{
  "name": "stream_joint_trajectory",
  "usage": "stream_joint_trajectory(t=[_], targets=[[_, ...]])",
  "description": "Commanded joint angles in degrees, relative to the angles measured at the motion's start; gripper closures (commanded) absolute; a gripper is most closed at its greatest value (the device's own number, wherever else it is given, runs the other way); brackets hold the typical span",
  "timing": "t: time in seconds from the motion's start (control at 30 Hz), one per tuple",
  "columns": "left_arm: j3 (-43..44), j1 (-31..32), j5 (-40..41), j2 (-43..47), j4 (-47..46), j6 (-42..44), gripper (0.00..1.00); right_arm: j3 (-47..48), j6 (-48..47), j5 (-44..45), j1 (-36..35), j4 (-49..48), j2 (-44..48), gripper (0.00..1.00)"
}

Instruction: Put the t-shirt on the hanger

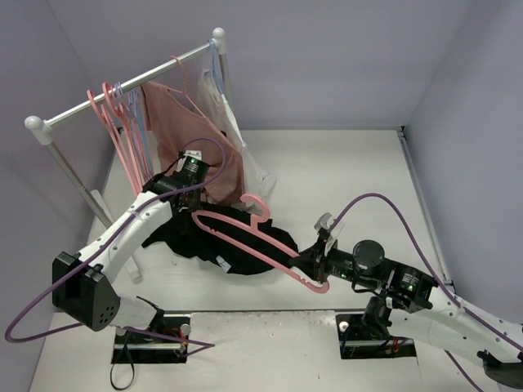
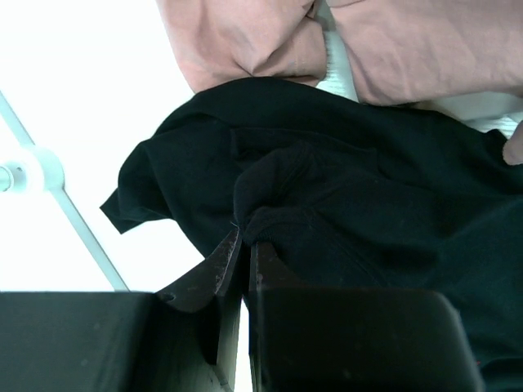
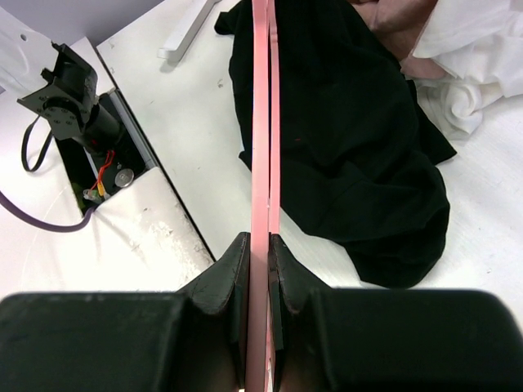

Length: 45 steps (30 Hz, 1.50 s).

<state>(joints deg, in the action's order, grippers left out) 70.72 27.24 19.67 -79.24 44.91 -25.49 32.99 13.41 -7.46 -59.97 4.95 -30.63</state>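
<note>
The black t-shirt (image 1: 237, 247) lies crumpled on the table under the rack; it also shows in the left wrist view (image 2: 368, 196) and the right wrist view (image 3: 343, 139). My left gripper (image 1: 176, 189) is shut on a bunched fold of the t-shirt (image 2: 245, 237) at its far left edge. My right gripper (image 1: 315, 265) is shut on the near right corner of the pink hanger (image 1: 245, 237), which stretches over the t-shirt with its hook (image 1: 255, 204) pointing away. The hanger shows edge-on in the right wrist view (image 3: 261, 122), clamped between the fingers.
A clothes rack (image 1: 122, 90) stands at the back left with several pink hangers (image 1: 114, 122), a dusty-pink garment (image 1: 192, 135) and a white garment (image 1: 225, 102). The rack's foot (image 1: 131, 265) lies beside my left arm. Walls enclose the table on three sides.
</note>
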Motion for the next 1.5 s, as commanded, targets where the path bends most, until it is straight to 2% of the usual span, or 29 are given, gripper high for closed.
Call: stream_joint_trajectory(t=[0.0, 0.2, 0.83, 1.03, 1.2, 1.33, 1.47], targets=[[2.7, -0.4, -3.0, 2.1, -0.4, 2.8, 1.0, 1.9, -0.5, 2.4, -0.5, -5.1, 0.2, 1.0], [-0.5, -0.4, -8.7, 7.8, 1.0, 8.5, 1.0, 1.9, -0.9, 3.7, -0.6, -5.1, -0.6, 1.0], [1.9, -0.4, -6.4, 8.4, 8.1, 14.4, 1.0, 6.1, -5.8, 5.3, -0.8, -2.8, -3.2, 1.0], [6.2, -0.3, -11.3, 9.0, 8.1, 14.6, 1.0, 5.8, -5.8, 3.0, -1.8, -3.8, -6.7, 1.0], [8.6, 1.1, -16.3, 10.3, 8.0, 13.3, 1.0, 4.6, -6.4, 4.2, -2.5, -7.8, -4.5, 1.0], [9.6, 4.3, -16.7, 11.1, 8.2, 11.2, 1.0, 4.8, -7.2, 4.5, -2.5, -11.3, -2.6, 1.0], [15.5, 8.2, -16.0, 11.5, 9.1, 8.2, 1.0, 8.3, -8.9, 3.9, -2.5, -14.2, -2.9, 1.0]])
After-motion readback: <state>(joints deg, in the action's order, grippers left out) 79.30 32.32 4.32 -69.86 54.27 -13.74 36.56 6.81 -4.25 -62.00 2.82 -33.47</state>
